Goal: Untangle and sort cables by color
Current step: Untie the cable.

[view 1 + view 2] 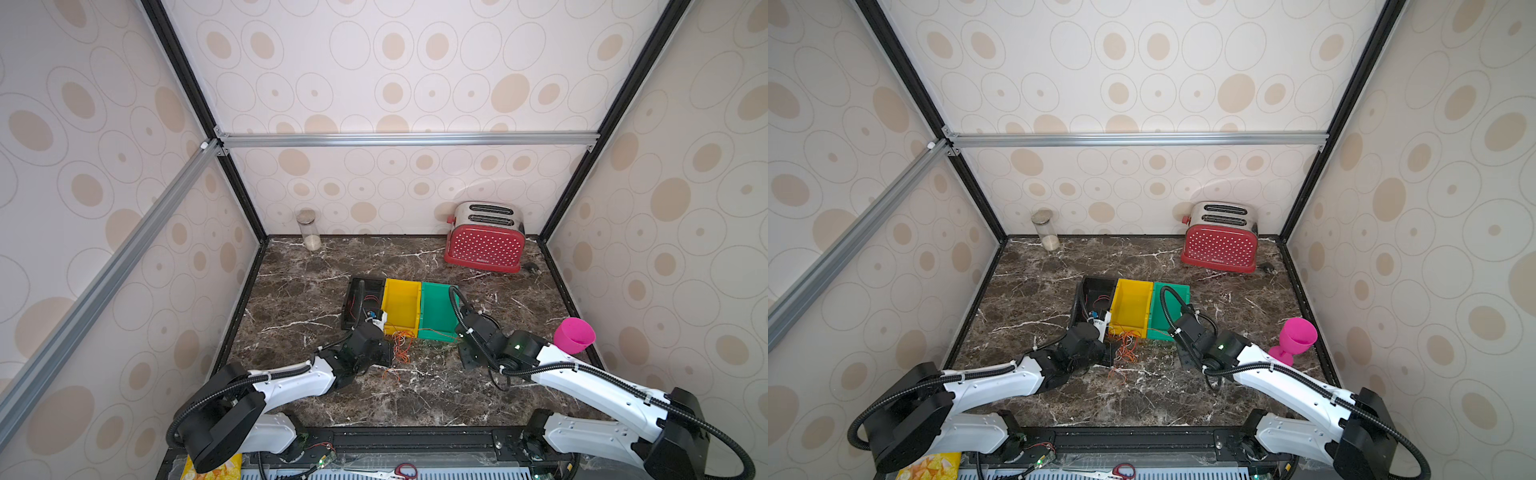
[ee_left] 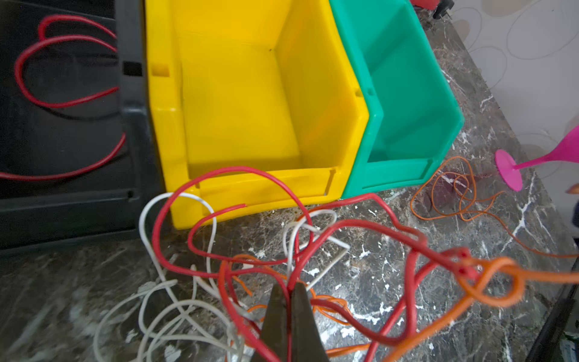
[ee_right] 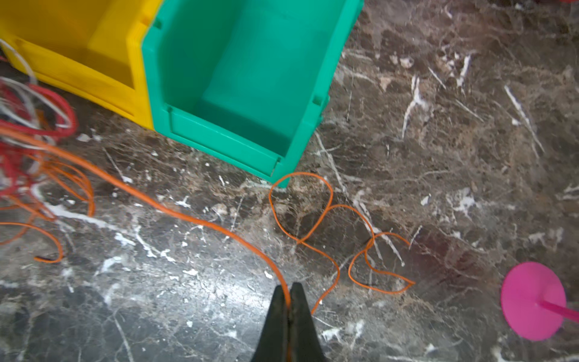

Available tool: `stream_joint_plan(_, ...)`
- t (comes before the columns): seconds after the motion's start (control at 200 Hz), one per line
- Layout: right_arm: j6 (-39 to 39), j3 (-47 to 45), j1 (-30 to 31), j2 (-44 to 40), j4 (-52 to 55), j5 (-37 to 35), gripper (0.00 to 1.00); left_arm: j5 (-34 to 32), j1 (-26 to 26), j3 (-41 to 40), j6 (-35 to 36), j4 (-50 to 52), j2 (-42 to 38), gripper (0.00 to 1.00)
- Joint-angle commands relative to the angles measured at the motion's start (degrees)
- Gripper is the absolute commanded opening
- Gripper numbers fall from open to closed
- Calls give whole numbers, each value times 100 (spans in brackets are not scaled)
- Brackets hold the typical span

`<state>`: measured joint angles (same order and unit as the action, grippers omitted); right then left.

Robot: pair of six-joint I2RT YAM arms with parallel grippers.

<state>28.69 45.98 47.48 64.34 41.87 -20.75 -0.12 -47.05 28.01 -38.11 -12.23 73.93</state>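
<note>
Two pinches are set: the left end effector (image 2: pixel 289 299) clamps a red cable (image 2: pixel 360 223) in the tangle (image 2: pixel 250 275) just ahead of it, and the right end effector (image 3: pixel 289 299) grips an orange cable (image 3: pixel 200 221) trailing toward that tangle. Untangling is the step in hand; next probably comes a gentle pull apart.

A dark brown marble-look tabletop (image 1: pixel 311 291) with white veins fills the floor of the booth. At its back right stands a red toaster with white polka dots and a chrome top (image 1: pixel 484 245) (image 1: pixel 1221 245), and its black plug (image 1: pixel 531 267) lies just beside it. Back left, against the wall, is a clear glass jar with a lid (image 1: pixel 308 230) (image 1: pixel 1045 230) (a little pale stuff at the bottom). A bright pink plastic goblet (image 1: pixel 573 334) (image 1: pixel 1296 336) (image 3: pixel 532 301) stands near the right wall. Red-handled scissors (image 1: pixel 405 471) (image 1: pixel 1123 471) and a yellow snack bag (image 1: pixel 934 465) lie below the front edge.
</note>
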Motion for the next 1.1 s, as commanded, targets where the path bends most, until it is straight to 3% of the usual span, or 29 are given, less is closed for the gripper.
stream_joint_plan(0.0,336,37,-37,184,498,-236,0,-190,3,-15,266,490,-227,1)
stream_joint_plan(0.225,261,29,-37,672,567,274,0,-353,3,135,812,1455,-254,2)
stream_joint_plan(0.41,-32,-23,-15,839,68,1078,1,-514,3,36,960,1521,-217,2)
stream_joint_plan(0.6,-390,-26,47,698,-544,1992,10,-508,-6,112,1260,1661,-51,2)
stream_joint_plan(0.695,-568,-21,111,577,-859,2271,25,-425,-15,132,1426,1666,-37,2)
stream_joint_plan(0.925,-1041,-32,189,372,-1620,2778,38,-308,-58,189,1685,1737,-50,2)
stream_joint_plan(1.095,-1564,78,195,387,-1823,2737,49,-324,-93,220,1700,1759,-54,2)
